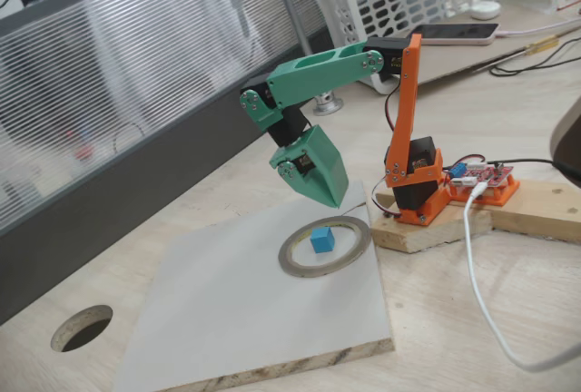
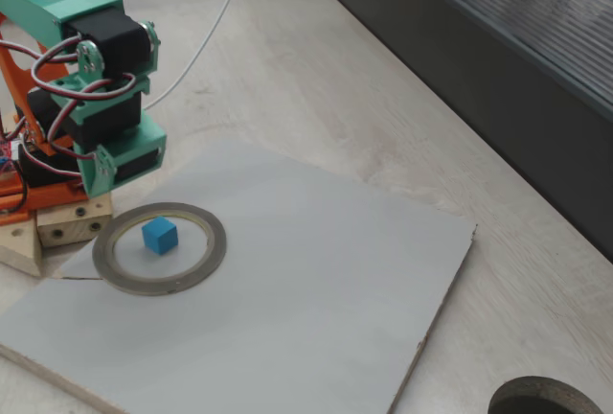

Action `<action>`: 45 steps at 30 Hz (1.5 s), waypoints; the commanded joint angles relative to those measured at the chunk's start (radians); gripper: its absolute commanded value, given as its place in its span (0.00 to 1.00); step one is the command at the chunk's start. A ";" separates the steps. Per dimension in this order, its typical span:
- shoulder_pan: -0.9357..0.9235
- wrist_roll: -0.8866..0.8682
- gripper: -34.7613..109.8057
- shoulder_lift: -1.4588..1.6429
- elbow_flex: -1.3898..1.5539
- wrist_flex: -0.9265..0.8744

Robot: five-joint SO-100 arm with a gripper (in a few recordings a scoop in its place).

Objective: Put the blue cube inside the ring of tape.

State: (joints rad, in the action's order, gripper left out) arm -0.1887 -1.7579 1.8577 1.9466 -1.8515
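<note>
The blue cube [image 1: 321, 240] [image 2: 160, 236] rests flat on the board inside the ring of tape [image 1: 313, 271] [image 2: 218, 246], a little off the ring's centre and not touching the band. My green gripper [image 1: 331, 200] [image 2: 107, 176] hangs just above the ring's edge on the arm-base side, clear of the cube. Its jaws look closed together with nothing between them.
The ring lies on a white board [image 1: 227, 319] [image 2: 316, 289] on the wooden table. A round hole [image 1: 82, 327] [image 2: 546, 400] is cut in the tabletop beyond the board. The arm's orange base sits on a wooden block [image 1: 422, 233]; a white cable [image 1: 477, 274] trails beside it.
</note>
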 commanded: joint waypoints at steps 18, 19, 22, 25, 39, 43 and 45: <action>-0.017 -0.008 0.23 0.017 -0.003 -0.144; -0.017 -0.006 0.23 0.015 -0.003 -0.143; -0.015 -0.006 0.23 0.015 -0.003 -0.147; -0.015 -0.006 0.23 0.015 -0.003 -0.149; -0.015 -0.006 0.23 0.015 -0.003 -0.150; -0.017 -0.006 0.23 0.014 -0.003 -0.152; -0.017 -0.006 0.23 0.014 -0.002 -0.152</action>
State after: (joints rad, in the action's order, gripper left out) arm -0.1887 -1.7610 1.8577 1.9466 -1.9727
